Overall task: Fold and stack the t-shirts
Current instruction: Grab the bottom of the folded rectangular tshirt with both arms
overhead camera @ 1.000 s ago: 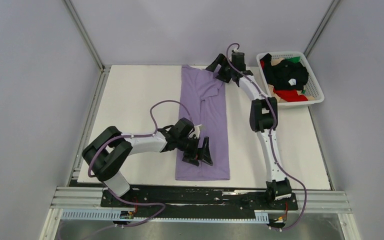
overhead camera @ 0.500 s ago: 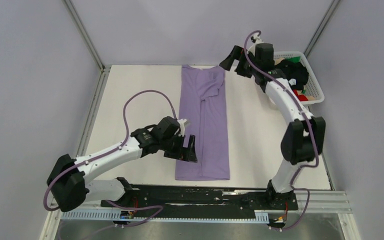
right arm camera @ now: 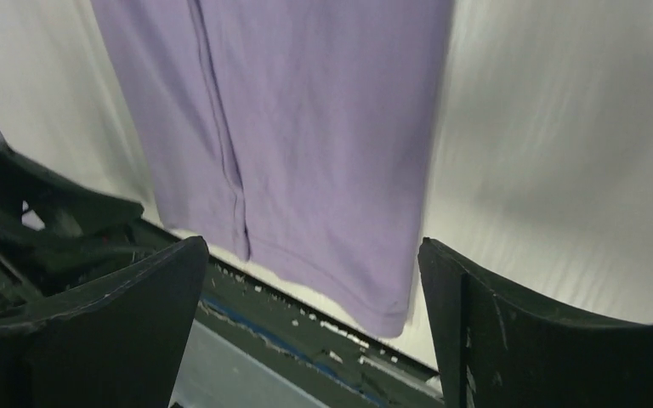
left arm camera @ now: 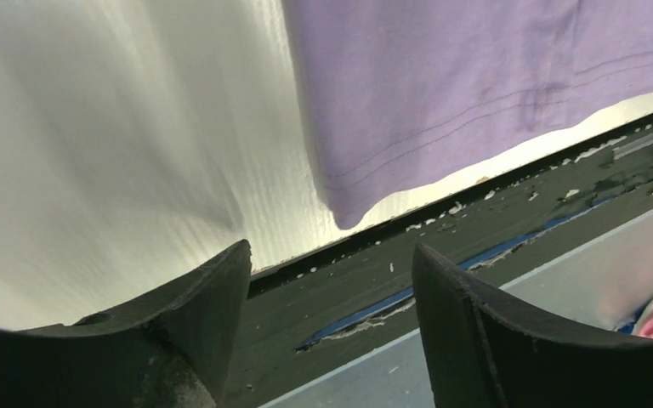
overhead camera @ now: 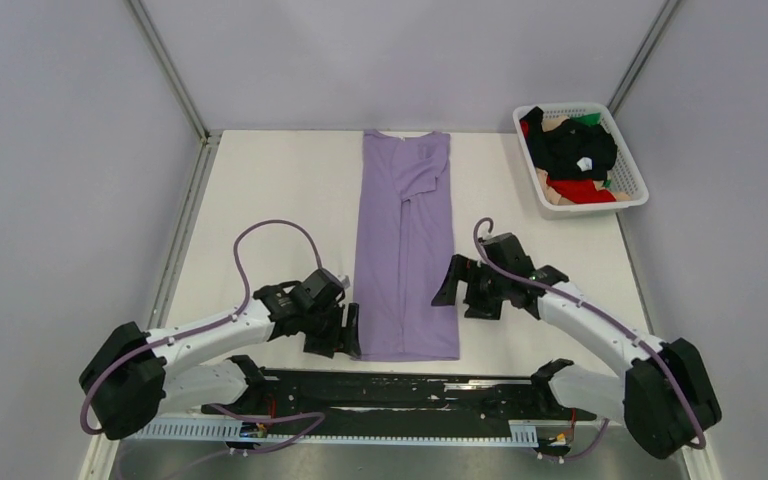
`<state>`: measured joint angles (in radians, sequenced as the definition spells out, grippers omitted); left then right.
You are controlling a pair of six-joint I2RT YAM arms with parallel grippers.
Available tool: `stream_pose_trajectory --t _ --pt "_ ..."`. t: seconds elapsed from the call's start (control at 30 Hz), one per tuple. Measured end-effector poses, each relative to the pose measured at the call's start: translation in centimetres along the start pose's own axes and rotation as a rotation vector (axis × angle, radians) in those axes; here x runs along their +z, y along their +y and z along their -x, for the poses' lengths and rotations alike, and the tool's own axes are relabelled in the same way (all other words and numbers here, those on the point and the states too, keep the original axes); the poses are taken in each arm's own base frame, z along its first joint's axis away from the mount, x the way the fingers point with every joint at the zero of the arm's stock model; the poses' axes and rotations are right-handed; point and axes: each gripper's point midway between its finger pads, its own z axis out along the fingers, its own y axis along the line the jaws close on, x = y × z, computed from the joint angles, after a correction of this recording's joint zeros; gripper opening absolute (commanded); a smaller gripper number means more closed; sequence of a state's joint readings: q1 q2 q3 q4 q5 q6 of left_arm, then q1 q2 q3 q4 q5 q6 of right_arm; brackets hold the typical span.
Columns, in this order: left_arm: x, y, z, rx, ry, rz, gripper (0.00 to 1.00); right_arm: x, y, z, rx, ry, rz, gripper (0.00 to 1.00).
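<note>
Shirt first: the lavender t-shirt (overhead camera: 405,250) lies flat on the table (overhead camera: 260,200), folded into 1 long narrow strip that starts between my 2 claws and runs away from them to the far edge. My left claw (overhead camera: 348,332) sits low at the strip's near-left corner, fingers spread wide with nothing between them. Through its wrist camera the hem corner (left arm camera: 349,208) lies just ahead of the gap, and I cannot tell whether a fingertip touches the cloth. My right claw (overhead camera: 460,290) is at the strip's right edge, a little farther up than the left one, also spread wide and empty. Its wrist camera looks across the near hem, which spans most of the gap between the fingers. Well beyond the right claw and off to its right, the white basket (overhead camera: 632,170) holds the other t-shirts (overhead camera: 575,150), bundled in black, red, beige and green.
</note>
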<state>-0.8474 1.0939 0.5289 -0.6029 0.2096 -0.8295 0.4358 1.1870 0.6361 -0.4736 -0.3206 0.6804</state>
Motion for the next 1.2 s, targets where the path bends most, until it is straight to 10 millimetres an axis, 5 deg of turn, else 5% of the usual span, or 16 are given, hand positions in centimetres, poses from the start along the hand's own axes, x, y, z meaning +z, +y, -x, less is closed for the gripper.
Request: stream_pose_trajectory --t 0.17,0.47,0.63,0.77,0.87,1.07,1.2 --pt "0.9 -0.8 0.7 -0.010 -0.004 -0.025 0.59 -1.2 1.2 -5.1 -0.035 0.087 0.042 0.82" --pt "2.5 -1.5 0.8 -0.026 0.047 -0.036 0.39 -0.9 -1.6 -11.5 -0.015 0.261 -0.058 0.59" --pt "3.0 -1.8 0.9 -0.028 0.064 -0.044 0.23 -0.3 -3.1 -12.3 -0.005 0.272 -0.127 0.54" --pt "3.3 -2.0 0.9 -0.027 0.079 -0.047 0.00 0.0 -3.4 -12.2 0.005 0.261 -0.146 0.49" --pt "3.4 -2.1 0.9 -0.026 0.083 -0.051 0.00 0.3 -3.4 -12.0 0.009 0.253 -0.148 0.39" --pt "3.2 -2.0 0.8 -0.026 0.082 -0.045 0.00 1.2 -3.2 -11.9 0.010 0.260 -0.140 0.03" --pt "2.4 -1.8 0.8 -0.022 0.064 -0.042 0.00 1.3 -2.4 -12.4 -0.012 0.275 -0.100 0.00"
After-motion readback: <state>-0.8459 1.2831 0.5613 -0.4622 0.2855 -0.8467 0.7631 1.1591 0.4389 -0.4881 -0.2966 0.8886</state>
